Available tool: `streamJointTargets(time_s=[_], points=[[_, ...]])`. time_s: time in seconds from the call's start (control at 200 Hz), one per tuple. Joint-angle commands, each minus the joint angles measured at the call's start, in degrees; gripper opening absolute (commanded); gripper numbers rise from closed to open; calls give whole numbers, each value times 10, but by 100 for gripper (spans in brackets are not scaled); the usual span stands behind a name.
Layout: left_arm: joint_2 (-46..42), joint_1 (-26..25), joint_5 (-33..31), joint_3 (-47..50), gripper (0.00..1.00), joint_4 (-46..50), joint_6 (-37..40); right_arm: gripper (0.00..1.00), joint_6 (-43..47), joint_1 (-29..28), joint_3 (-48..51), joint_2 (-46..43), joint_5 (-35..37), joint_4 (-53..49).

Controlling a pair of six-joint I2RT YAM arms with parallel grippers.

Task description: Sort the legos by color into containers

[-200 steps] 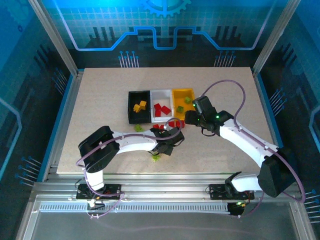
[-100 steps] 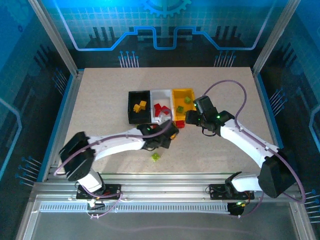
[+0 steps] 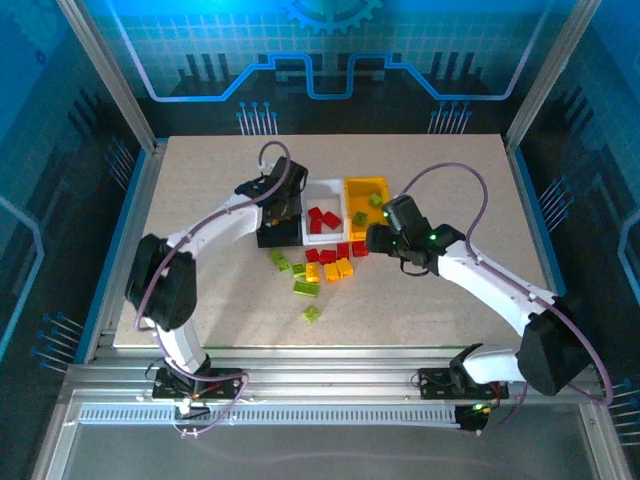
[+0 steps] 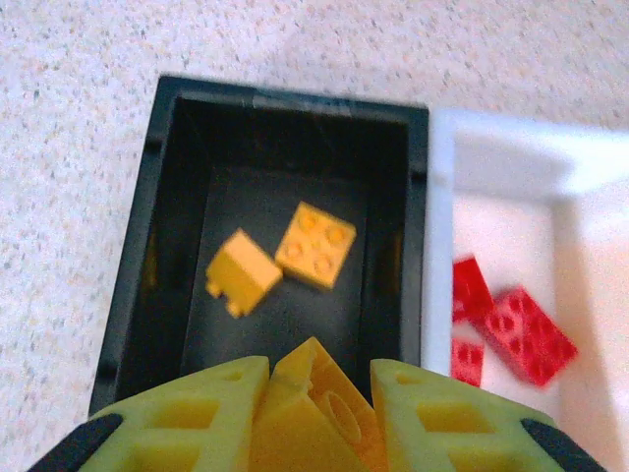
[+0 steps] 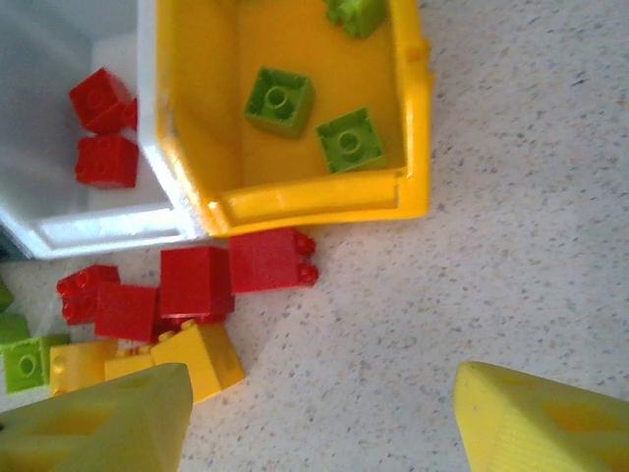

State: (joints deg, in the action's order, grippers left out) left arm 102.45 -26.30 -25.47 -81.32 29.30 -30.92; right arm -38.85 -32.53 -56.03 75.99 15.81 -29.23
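Note:
My left gripper [image 4: 318,376] is shut on a yellow-orange lego [image 4: 313,413] and hangs over the black container [image 4: 295,98], where two yellow-orange legos [image 4: 314,244] lie. From above, the left gripper [image 3: 283,205] sits on that black bin [image 3: 278,238]. The white container [image 3: 325,240] holds red legos [image 4: 526,329]; the yellow container [image 5: 314,202] holds green legos [image 5: 279,100]. My right gripper [image 5: 319,413] stands open over bare table just in front of the yellow bin, with nothing between its fingers. Loose red legos [image 5: 270,259] and yellow-orange legos [image 5: 201,359] lie to its left.
In front of the bins is a scatter of loose bricks: red [image 3: 328,256], yellow-orange [image 3: 330,270] and green [image 3: 305,288]. One green brick [image 3: 312,314] lies alone nearer the front edge. The right gripper [image 3: 372,240] is close to the yellow bin's [image 3: 365,182] front corner.
My left arm has swung from the front of the table, near the loose pile, up and back to above the black bin, carrying the yellow-orange brick. The right arm has barely moved.

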Motion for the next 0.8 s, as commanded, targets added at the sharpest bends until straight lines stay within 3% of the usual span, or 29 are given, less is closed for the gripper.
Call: streamJointTargets(time_s=[0.0,0.4,0.715,0.795], points=[[34,26,8,-55,17,22,11,72,-5,-33,8,-15,4,-15],[123,40,36,-161,49,80,27,76,26,-205,22,-16,-30,-15],[-67,11,98,-25,98,4,-1,79,29,-278,-39,107,-28,2],[-143,-7,108,40,99,-21,-14,79,31,-290,-57,147,-34,7]])
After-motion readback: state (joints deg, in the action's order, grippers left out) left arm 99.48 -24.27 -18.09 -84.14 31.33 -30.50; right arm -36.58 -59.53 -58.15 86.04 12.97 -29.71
